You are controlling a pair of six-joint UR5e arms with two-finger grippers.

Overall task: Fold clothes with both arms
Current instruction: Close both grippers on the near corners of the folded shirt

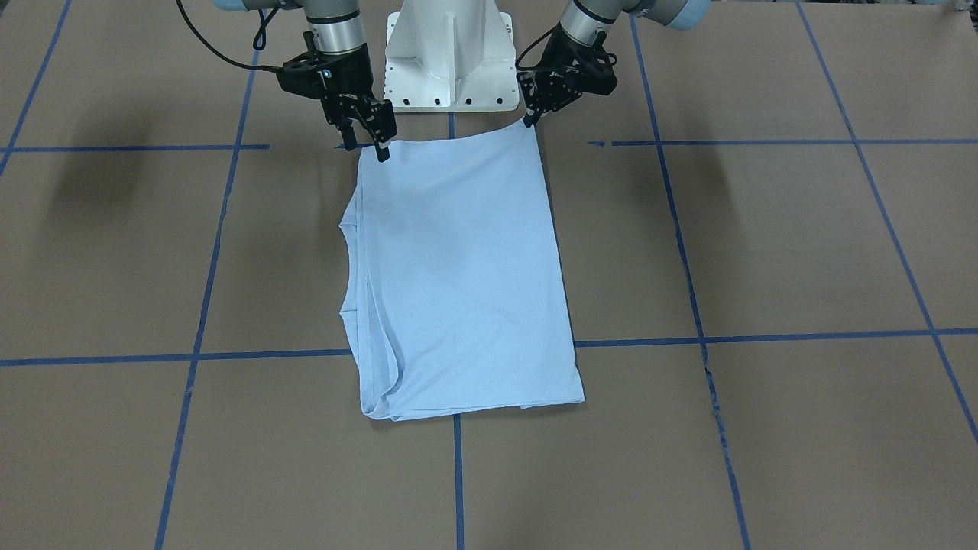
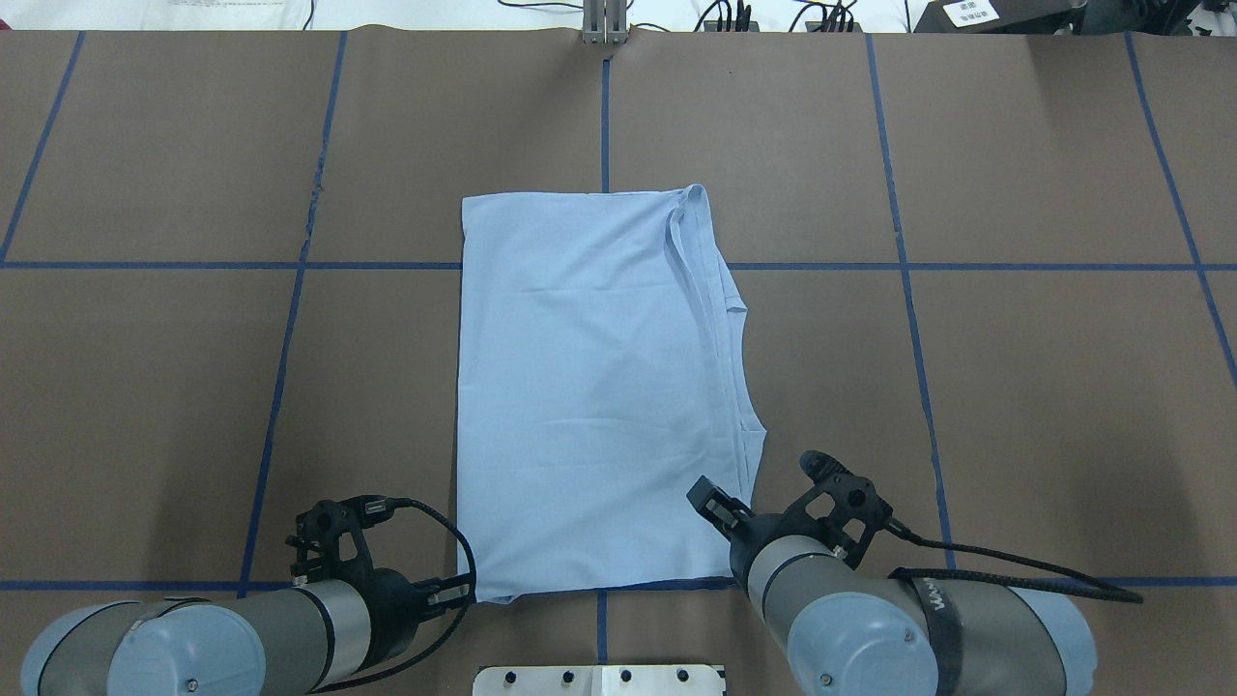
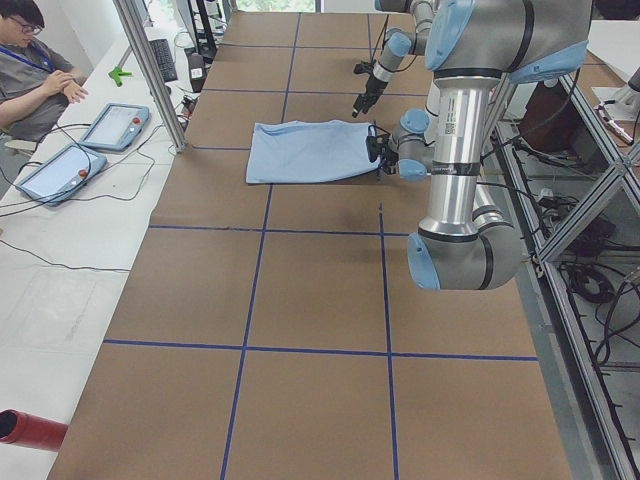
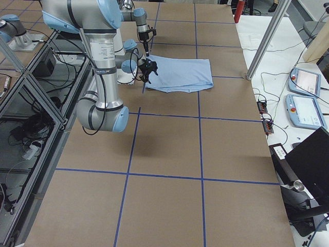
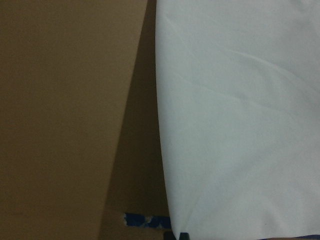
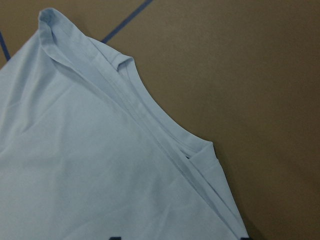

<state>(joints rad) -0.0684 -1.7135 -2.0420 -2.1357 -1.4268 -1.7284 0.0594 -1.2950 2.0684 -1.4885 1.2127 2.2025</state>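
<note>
The light blue T-shirt [image 1: 458, 275] lies flat on the brown table, folded into a tall rectangle [image 2: 589, 387], with its layered neck and sleeve edges along the robot's right side [image 6: 150, 120]. My left gripper [image 1: 529, 120] is shut on the shirt's corner nearest the robot; the left wrist view shows the shirt's edge [image 5: 240, 125] running to its tip. At the other near corner my right gripper [image 1: 365, 147] stands open above the cloth. From overhead, the left gripper [image 2: 471, 592] and right gripper [image 2: 720, 512] sit at the shirt's bottom corners. The print and label are hidden.
The white pedestal base [image 1: 451, 53] stands just behind the shirt, between the arms. Blue tape lines [image 1: 764, 336] grid the table. A seated person [image 3: 30, 70] and two tablets [image 3: 115, 125] are at a side bench beyond the table's far edge.
</note>
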